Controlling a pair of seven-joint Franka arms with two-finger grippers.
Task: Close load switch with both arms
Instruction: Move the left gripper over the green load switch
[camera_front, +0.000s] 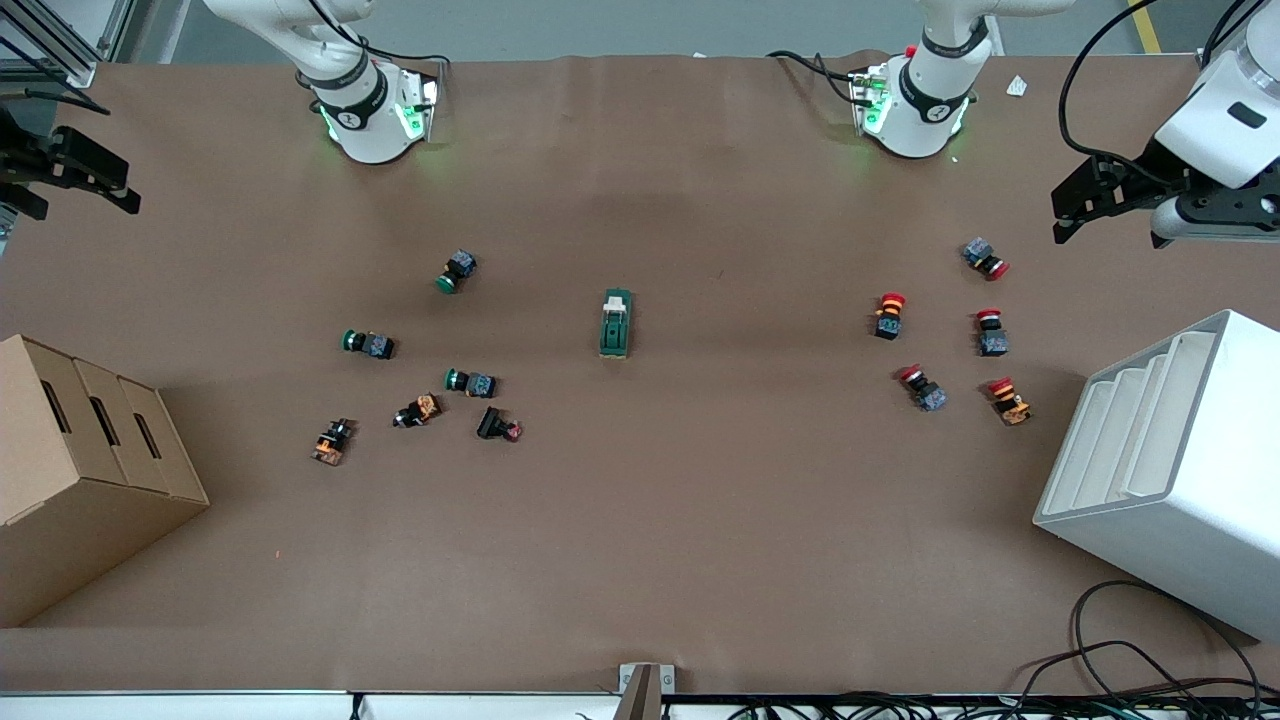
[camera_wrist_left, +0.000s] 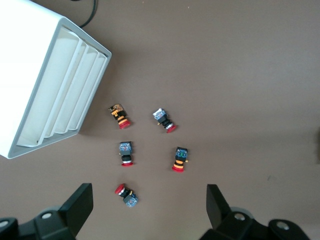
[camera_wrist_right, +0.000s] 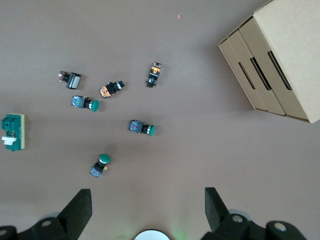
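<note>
The load switch (camera_front: 617, 323), a dark green oblong block with a cream-white lever piece, lies on the brown table midway between the two arms' ends. It also shows at the edge of the right wrist view (camera_wrist_right: 13, 132). My left gripper (camera_front: 1075, 205) hangs open and empty in the air over the left arm's end of the table, above several red push buttons (camera_wrist_left: 125, 194). Its fingers (camera_wrist_left: 80, 205) stand wide apart. My right gripper (camera_front: 125, 185) hangs open and empty over the right arm's end of the table. Its fingers (camera_wrist_right: 80, 207) stand wide apart. Both are far from the switch.
Several green and orange push buttons (camera_front: 470, 382) lie toward the right arm's end, several red ones (camera_front: 922, 387) toward the left arm's end. A white slotted rack (camera_front: 1170, 470) stands at the left arm's end, a cardboard box (camera_front: 80, 470) at the right arm's end.
</note>
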